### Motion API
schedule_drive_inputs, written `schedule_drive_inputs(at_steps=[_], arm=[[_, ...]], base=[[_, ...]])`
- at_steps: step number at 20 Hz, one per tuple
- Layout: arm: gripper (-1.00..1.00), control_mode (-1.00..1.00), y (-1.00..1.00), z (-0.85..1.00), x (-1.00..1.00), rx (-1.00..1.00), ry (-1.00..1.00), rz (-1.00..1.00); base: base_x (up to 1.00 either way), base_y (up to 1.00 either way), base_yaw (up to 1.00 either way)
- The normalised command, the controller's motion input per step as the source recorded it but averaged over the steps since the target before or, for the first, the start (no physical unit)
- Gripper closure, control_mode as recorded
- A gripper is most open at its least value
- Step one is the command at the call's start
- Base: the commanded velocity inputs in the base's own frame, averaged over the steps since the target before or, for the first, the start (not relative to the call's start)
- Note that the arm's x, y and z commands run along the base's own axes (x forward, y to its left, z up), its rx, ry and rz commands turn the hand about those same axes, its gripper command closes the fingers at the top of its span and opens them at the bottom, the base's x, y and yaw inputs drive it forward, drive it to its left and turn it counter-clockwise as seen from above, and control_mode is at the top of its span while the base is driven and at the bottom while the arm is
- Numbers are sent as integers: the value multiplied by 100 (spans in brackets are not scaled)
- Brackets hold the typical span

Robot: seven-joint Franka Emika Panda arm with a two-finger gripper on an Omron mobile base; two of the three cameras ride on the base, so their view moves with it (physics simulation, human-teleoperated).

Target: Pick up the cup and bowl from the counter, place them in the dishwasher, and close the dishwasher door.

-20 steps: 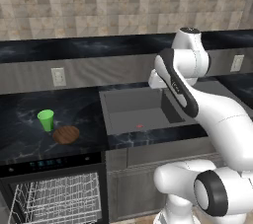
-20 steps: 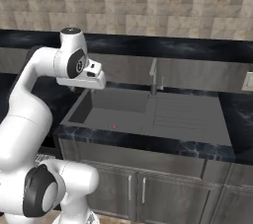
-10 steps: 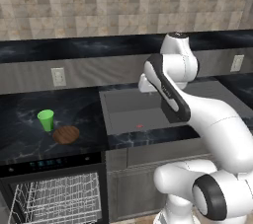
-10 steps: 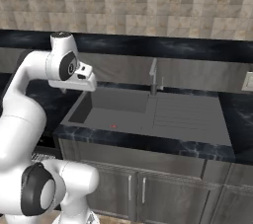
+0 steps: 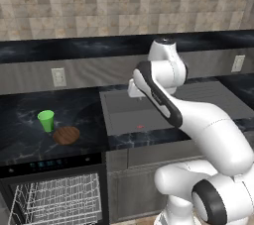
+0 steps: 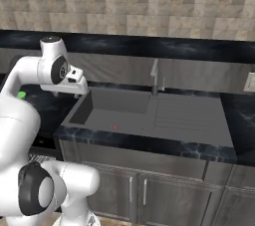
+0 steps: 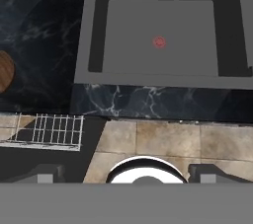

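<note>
The green cup (image 5: 46,120) stands upright on the black counter (image 5: 20,115), left of the sink. The brown bowl (image 5: 66,135) lies just in front of it, to the right, and its edge shows in the hand view (image 7: 4,71). A sliver of the cup (image 6: 21,94) peeks out behind the arm. My gripper (image 7: 126,174) hangs open and empty above the sink's left part (image 5: 133,91), well right of both. Below the counter the dishwasher (image 5: 52,163) stands open with its white rack (image 5: 54,201) pulled out. The dishwasher door's front panel is hidden.
The grey sink basin (image 5: 144,115) lies under the hand, with a faucet (image 6: 155,76) at its back. Grey cabinets (image 6: 149,190) run under the counter to the right. A wall outlet (image 5: 58,77) sits behind the cup. Tiled floor (image 7: 168,139) lies in front of the rack (image 7: 47,129).
The arm has swung left, carrying the hand from over the sink's middle to its left part, nearer the cup and bowl. The jaws stayed open.
</note>
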Motion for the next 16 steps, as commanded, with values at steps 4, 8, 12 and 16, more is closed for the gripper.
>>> schedule_drive_inputs(at_steps=[4, 8, 12, 16], arm=[[-100, -100, 35, -11, 9, 0, 0, 0], [-100, -100, 39, -13, 4, 0, 0, 0], [-100, -100, 38, -12, 5, 0, 0, 0], [-100, -100, 35, -9, 9, 0, 0, 0]], base=[[0, 0, 0], [0, 0, 0], [0, 0, 0], [0, 0, 0]])
